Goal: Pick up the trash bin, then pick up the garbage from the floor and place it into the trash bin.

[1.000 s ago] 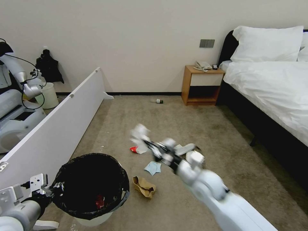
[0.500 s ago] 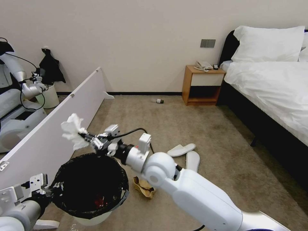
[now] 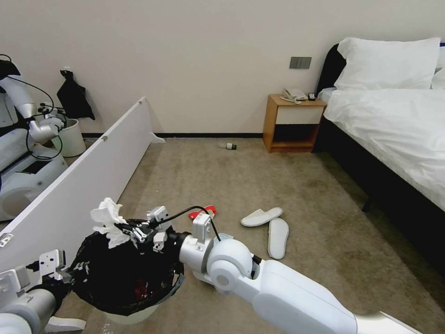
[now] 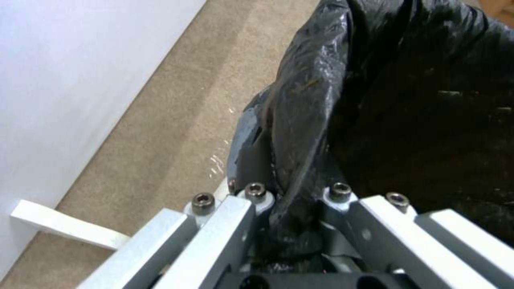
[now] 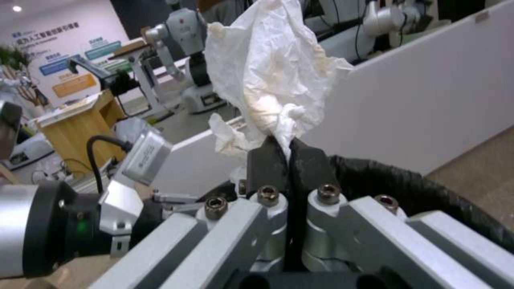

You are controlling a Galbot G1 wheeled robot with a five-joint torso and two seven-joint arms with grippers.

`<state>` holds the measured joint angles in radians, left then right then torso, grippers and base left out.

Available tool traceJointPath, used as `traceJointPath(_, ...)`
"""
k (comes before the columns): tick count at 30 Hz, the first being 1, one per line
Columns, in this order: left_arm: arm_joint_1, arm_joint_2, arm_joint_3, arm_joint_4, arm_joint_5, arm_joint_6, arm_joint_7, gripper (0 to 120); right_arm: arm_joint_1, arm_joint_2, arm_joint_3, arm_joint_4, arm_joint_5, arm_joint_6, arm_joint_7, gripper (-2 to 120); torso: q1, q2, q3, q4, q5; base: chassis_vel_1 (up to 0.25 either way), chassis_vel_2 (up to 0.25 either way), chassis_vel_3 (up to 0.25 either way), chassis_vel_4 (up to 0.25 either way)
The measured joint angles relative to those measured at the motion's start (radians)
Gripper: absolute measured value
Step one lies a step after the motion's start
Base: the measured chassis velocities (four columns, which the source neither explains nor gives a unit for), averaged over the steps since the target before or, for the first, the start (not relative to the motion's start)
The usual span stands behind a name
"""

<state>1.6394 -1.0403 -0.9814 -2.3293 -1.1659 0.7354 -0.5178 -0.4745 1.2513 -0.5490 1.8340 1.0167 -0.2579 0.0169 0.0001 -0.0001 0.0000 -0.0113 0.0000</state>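
Observation:
The trash bin (image 3: 125, 278), white with a black bag over its rim, hangs at the lower left, and my left gripper (image 3: 69, 274) is shut on its left rim. In the left wrist view that gripper (image 4: 297, 208) pinches the black bag (image 4: 417, 100). My right gripper (image 3: 124, 228) reaches across the bin's far rim, shut on a crumpled white tissue (image 3: 107, 221). The right wrist view shows the tissue (image 5: 273, 76) standing up from the gripper (image 5: 289, 156), over the bin's rim (image 5: 412, 182). Something red (image 3: 140, 291) lies inside the bin. On the floor (image 3: 278, 176) lie a red-and-white packet (image 3: 202, 213), two white slippers (image 3: 262, 216) (image 3: 278, 237) and a small bottle (image 3: 228, 146).
A long white partition board (image 3: 88, 181) runs along the left, close to the bin. Behind it stand another robot (image 3: 23, 157) and a pale bucket (image 3: 72, 137). A wooden nightstand (image 3: 292, 123) and a bed (image 3: 394, 130) fill the right side.
My right arm swung left from the litter on the carpet with the tissue, then came in over the bin's far rim. The left gripper kept its hold on the bin.

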Motion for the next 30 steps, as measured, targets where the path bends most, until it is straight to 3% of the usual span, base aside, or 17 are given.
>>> traceJointPath(6,0.005,0.008,-0.012,-0.003,-0.014,0.000,0.000,4,-0.002,-0.004,-0.027,0.013,0.024,-0.044,0.058,0,0.000,0.000,0.000,0.0001,0.0000,0.000,0.000,0.000,0.000)
traceJointPath(9,0.004,0.009,-0.013,-0.003,-0.016,0.000,0.000,4,-0.002,0.001,-0.027,0.019,0.039,-0.080,0.082,7,0.000,0.000,0.000,0.0001,0.0000,0.000,0.000,0.000,0.000)
traceJointPath(11,0.003,0.009,-0.011,-0.003,-0.016,0.000,0.000,4,0.000,0.005,-0.027,0.020,0.056,-0.109,0.096,20,0.000,0.000,0.000,0.0001,0.0000,0.000,0.000,0.000,0.000)
traceJointPath(15,0.001,0.009,-0.007,-0.004,-0.017,0.000,0.000,4,0.001,0.008,-0.027,0.021,0.070,-0.123,0.107,30,0.000,0.000,0.000,0.0000,0.0000,0.000,0.000,0.000,0.000)
traceJointPath(20,-0.002,0.009,-0.002,-0.004,-0.017,0.000,0.000,4,0.002,0.005,-0.029,0.022,0.071,-0.130,0.112,54,0.000,0.000,0.000,0.0000,0.0000,0.000,0.000,0.000,0.000)
traceJointPath(22,-0.003,0.008,-0.002,-0.004,-0.017,0.000,0.000,4,0.002,0.005,-0.029,0.022,0.071,-0.131,0.113,57,0.000,0.000,0.000,0.0000,0.0000,0.000,0.000,0.000,0.000)
traceJointPath(23,-0.003,0.009,-0.001,-0.004,-0.017,0.000,0.000,4,0.003,0.005,-0.029,0.023,0.072,-0.131,0.113,65,0.000,0.000,0.000,0.0000,0.0000,0.000,0.000,0.000,0.000)
traceJointPath(29,-0.003,0.009,-0.001,-0.004,-0.018,0.000,0.000,4,0.005,0.004,-0.029,0.026,0.071,-0.131,0.113,79,0.000,0.000,0.000,0.0001,0.0000,0.000,0.000,0.000,0.000)
traceJointPath(30,-0.003,0.008,0.001,-0.004,-0.018,0.000,-0.001,4,0.005,0.002,-0.032,0.028,0.065,-0.131,0.112,86,0.000,0.000,0.000,0.0000,0.0000,0.000,0.000,0.000,0.000)
